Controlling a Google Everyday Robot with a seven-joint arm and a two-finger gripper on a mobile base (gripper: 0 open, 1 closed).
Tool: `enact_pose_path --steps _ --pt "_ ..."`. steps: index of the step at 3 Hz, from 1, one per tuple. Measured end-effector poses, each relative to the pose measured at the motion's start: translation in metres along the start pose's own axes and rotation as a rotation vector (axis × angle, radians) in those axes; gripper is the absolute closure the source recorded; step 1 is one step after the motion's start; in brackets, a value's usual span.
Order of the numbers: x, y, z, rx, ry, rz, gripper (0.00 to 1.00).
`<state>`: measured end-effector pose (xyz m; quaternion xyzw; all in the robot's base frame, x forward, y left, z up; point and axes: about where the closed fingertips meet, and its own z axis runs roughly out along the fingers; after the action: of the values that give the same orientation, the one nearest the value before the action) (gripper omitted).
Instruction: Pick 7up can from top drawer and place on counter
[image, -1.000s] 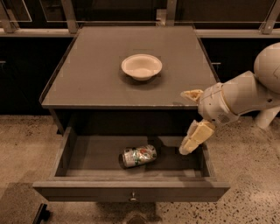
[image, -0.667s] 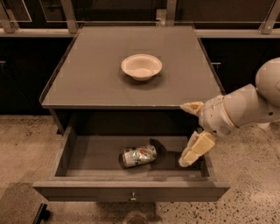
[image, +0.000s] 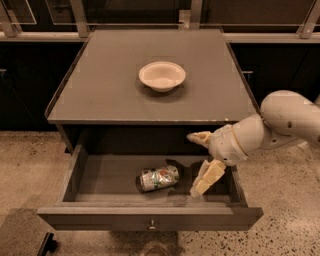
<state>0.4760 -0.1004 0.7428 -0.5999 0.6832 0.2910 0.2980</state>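
The can (image: 158, 178) is shiny, dented metal, lying in the matt grey-brown drawer (image: 100, 175). The counter (image: 110, 90) is matt and smooth, the bowl (image: 162, 76) smooth, off-white and faintly glossy. The gripper (image: 202, 159), over the drawer's right side, looks like smooth cream plastic, its 2 fingers apart.

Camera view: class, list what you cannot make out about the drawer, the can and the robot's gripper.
The 7up can, on its side in the top drawer: label lettering unreadable; underside hidden by the can itself.
The drawer's rear: hidden under the counter.
The gripper, open, at the drawer's right side: height above the drawer floor unclear from one view.
The arm: cut off by the right edge.
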Motion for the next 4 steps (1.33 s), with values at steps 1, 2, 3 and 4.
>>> enact_pose_path --steps 1,2,3,4 --pt "0.0120 -0.0210 0.0401 -0.011 -0.006 -0.026 0.00" --pt "0.0134 -0.0237 0.0426 -0.004 -0.009 -0.022 0.00" --pt "0.0166 -0.0226 0.0372 0.058 -0.006 -0.012 0.00" --pt "0.0204 -0.0249 0.0436 0.134 -0.019 -0.025 0.00"
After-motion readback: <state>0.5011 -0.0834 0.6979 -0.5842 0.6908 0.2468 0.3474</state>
